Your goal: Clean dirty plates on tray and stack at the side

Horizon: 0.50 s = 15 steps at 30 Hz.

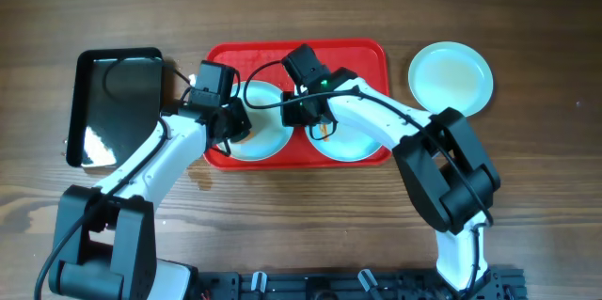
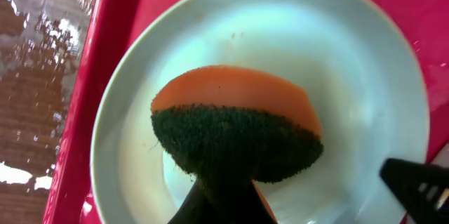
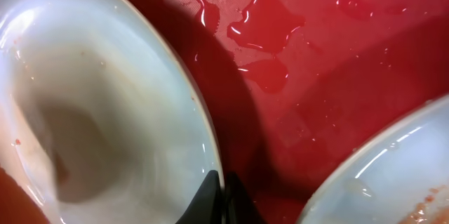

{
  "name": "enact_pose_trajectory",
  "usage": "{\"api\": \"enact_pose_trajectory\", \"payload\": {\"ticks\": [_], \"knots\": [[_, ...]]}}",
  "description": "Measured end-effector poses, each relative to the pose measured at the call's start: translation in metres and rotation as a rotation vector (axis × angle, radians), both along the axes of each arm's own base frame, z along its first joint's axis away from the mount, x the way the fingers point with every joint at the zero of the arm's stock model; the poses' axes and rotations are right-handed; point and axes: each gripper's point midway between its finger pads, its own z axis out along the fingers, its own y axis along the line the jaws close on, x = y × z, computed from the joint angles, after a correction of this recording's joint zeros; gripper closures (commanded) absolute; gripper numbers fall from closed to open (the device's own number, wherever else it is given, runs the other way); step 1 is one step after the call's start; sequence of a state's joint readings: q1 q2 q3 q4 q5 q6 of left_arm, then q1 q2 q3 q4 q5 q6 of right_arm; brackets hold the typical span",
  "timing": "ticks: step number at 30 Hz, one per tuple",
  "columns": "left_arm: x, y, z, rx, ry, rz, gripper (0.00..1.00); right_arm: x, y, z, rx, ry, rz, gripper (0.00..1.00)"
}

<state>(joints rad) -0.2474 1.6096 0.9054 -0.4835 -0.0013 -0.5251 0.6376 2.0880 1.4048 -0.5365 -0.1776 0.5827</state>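
Note:
The red tray (image 1: 357, 55) holds two pale mint-blue plates. My left gripper (image 1: 235, 126) (image 2: 224, 206) is shut on an orange sponge with a dark green scouring face (image 2: 238, 133), which it holds on the left plate (image 1: 268, 142) (image 2: 316, 41). My right gripper (image 1: 299, 117) (image 3: 223, 190) is shut on that plate's right rim (image 3: 105, 76); one of its fingers shows in the left wrist view (image 2: 417, 185). The right plate (image 1: 348, 145) (image 3: 393, 175) lies beside it with small orange smears. A third plate (image 1: 451, 76) lies on the table to the right of the tray.
A glossy black tray (image 1: 118, 102) lies left of the red tray. The red tray's floor is wet with water puddles (image 3: 266, 20). The wooden table (image 2: 35, 76) left of the tray is also wet.

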Motion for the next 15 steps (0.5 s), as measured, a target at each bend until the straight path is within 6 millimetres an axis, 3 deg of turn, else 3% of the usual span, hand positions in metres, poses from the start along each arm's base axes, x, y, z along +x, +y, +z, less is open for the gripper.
{"api": "enact_pose_trajectory", "payload": {"ticks": [10,15], "knots": [[0.005,0.0,-0.03,0.028,0.037,-0.025,0.96,-0.001,0.002,0.0,-0.006,-0.003,-0.021,0.96],[0.005,0.005,-0.031,0.077,0.043,-0.05,0.96,0.0,0.001,0.0,-0.01,-0.005,-0.022,0.96]]}}
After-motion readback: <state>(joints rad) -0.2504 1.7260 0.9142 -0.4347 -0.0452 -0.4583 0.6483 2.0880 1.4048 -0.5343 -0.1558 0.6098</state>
